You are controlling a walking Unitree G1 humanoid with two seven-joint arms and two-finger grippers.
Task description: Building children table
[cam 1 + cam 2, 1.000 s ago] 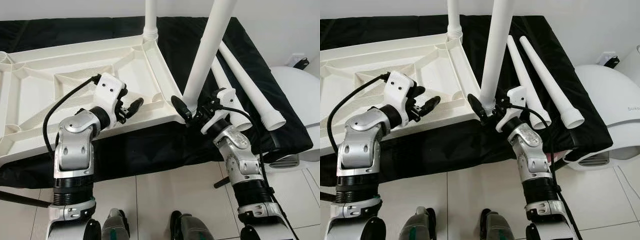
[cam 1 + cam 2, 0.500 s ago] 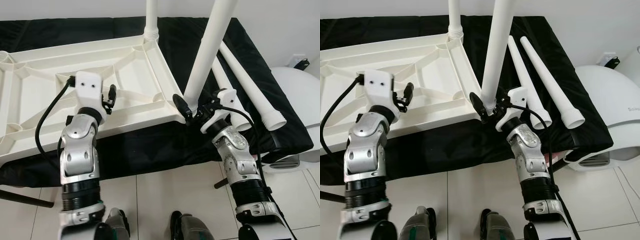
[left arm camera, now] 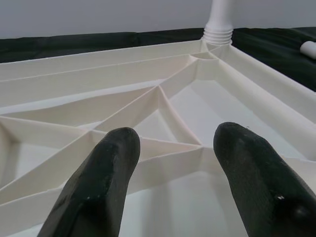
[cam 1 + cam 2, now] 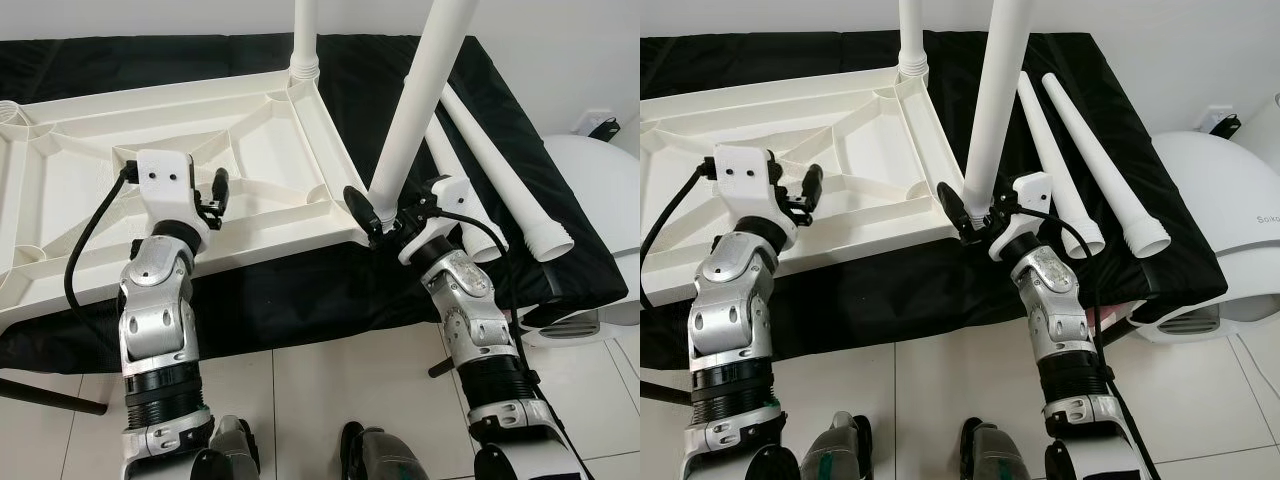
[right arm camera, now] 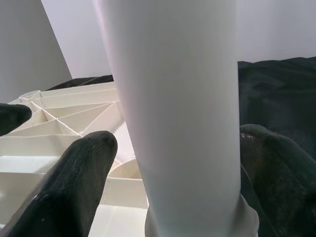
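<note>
A white tabletop [image 4: 90, 160] lies upside down on a black cloth [image 4: 380, 70]. One white leg [image 4: 305, 35] stands in its far right corner. My right gripper [image 4: 378, 215] is shut on the base of a second, tilted leg [image 4: 412, 105] at the near right corner socket; in the right wrist view its fingers [image 5: 74, 177] flank the leg [image 5: 177, 108]. Two loose legs [image 4: 505, 175] lie on the cloth to the right. My left gripper [image 3: 175, 143] hovers open over the tabletop's ribs [image 3: 163, 94], holding nothing.
A white rounded appliance [image 4: 595, 190] stands right of the cloth-covered surface. Pale floor tiles [image 4: 320, 390] and my feet are below. A dark rod [image 4: 45, 396] lies on the floor at the left. A white wall runs behind.
My left gripper has swung from pointing right near the tabletop's front edge to pointing away over the ribs, further left. The right gripper and its leg have barely shifted.
</note>
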